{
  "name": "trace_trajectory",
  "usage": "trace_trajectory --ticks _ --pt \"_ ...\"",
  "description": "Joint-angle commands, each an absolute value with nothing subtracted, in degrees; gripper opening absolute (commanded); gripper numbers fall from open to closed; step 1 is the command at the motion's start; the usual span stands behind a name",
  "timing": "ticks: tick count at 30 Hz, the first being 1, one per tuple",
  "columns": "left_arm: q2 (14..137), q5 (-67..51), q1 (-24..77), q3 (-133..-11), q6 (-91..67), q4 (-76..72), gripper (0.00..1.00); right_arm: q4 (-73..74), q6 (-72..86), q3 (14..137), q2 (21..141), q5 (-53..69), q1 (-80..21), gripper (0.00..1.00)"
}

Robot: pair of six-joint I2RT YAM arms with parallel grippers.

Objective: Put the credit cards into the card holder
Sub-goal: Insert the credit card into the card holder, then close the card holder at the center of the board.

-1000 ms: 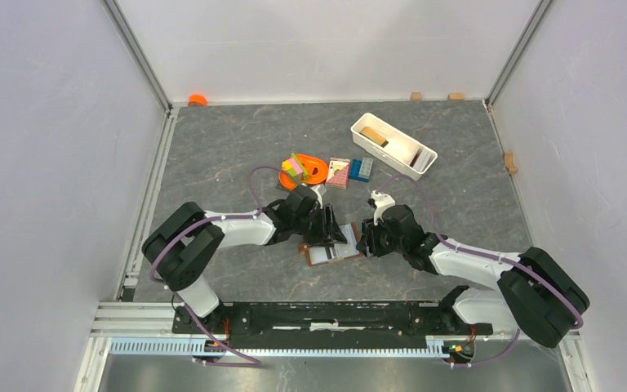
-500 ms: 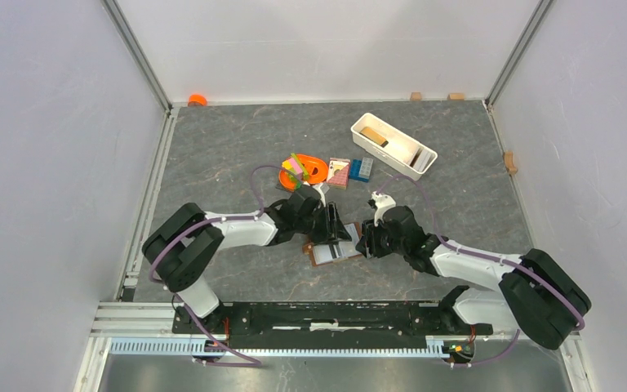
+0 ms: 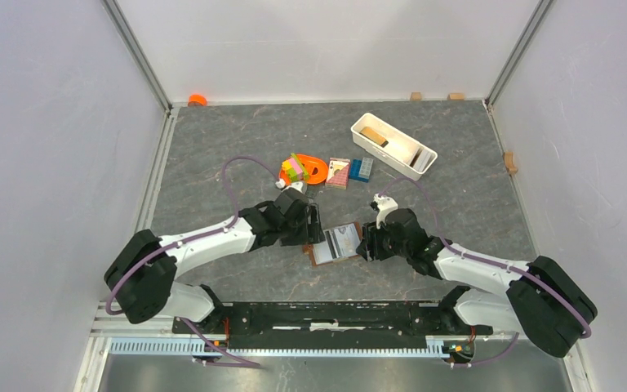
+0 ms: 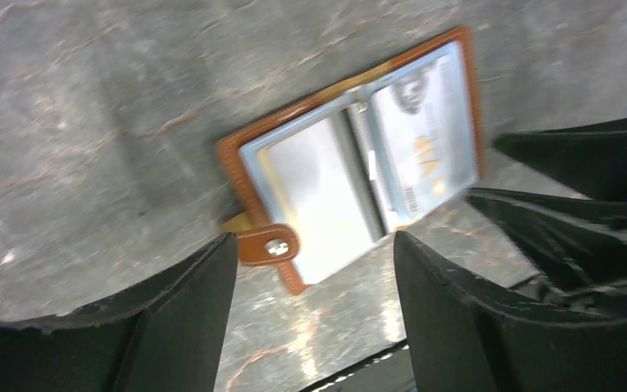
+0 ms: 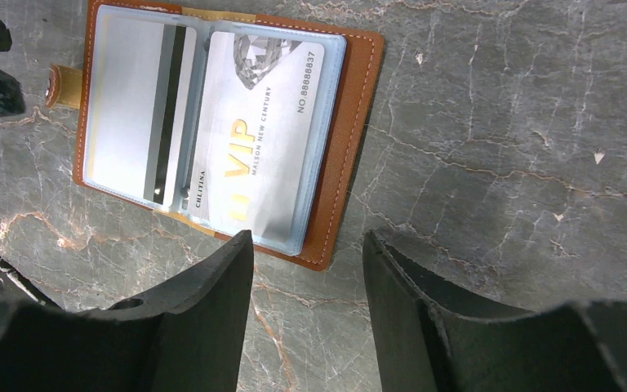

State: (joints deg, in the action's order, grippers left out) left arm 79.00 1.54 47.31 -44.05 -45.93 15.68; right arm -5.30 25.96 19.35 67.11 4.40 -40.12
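The brown card holder point(image 3: 336, 243) lies open and flat on the grey table between my two grippers. In its clear sleeves sit two credit cards: a pale card printed VIP point(image 5: 257, 135) on the right page and a card showing a dark stripe point(image 5: 143, 106) on the left page. My left gripper point(image 3: 316, 230) stands open just left of the holder, its jaws point(image 4: 314, 253) empty above the snap tab point(image 4: 268, 243). My right gripper point(image 3: 366, 243) is open at the holder's right edge point(image 5: 351, 114), with only bare table between its fingers point(image 5: 306, 245).
A white tray point(image 3: 393, 145) holding a tan block stands at the back right. Behind the holder lie an orange toy point(image 3: 309, 169), a pink-and-white block point(image 3: 339, 172) and blue bricks point(image 3: 361, 168). A small orange object point(image 3: 197, 100) sits in the far left corner.
Both grippers have opened wider. The left arm has drawn back to the left, off the card holder, which now lies uncovered and spread flat.
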Motion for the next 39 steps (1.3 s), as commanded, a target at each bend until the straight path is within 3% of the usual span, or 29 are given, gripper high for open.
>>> trace_trajectory --ticks 1,7,14,23,28,39 --pt "79.58 8.00 48.87 -43.62 -43.15 22.47 0.78 -3.25 26.22 18.07 67.02 3.74 -40.34 0.58" --pt "81.75 9.49 49.48 -43.98 -42.65 22.94 0.79 -3.51 26.32 18.07 67.24 3.86 -40.34 0.58" --pt "85.80 8.97 49.83 -45.00 -42.01 22.71 0.70 -3.94 26.35 17.63 67.50 3.98 -40.34 0.58" --pt "83.77 9.26 50.27 -44.65 -42.89 22.76 0.22 -4.22 26.33 16.99 67.16 4.04 -40.34 0.58" --pt "81.63 8.30 50.27 -44.67 -42.89 23.78 0.03 -3.71 26.45 16.87 66.27 3.61 -40.34 0.58" --pt "73.55 2.67 50.09 -53.80 -33.39 37.72 0.02 -1.46 26.85 19.18 64.83 1.44 -40.33 0.59"
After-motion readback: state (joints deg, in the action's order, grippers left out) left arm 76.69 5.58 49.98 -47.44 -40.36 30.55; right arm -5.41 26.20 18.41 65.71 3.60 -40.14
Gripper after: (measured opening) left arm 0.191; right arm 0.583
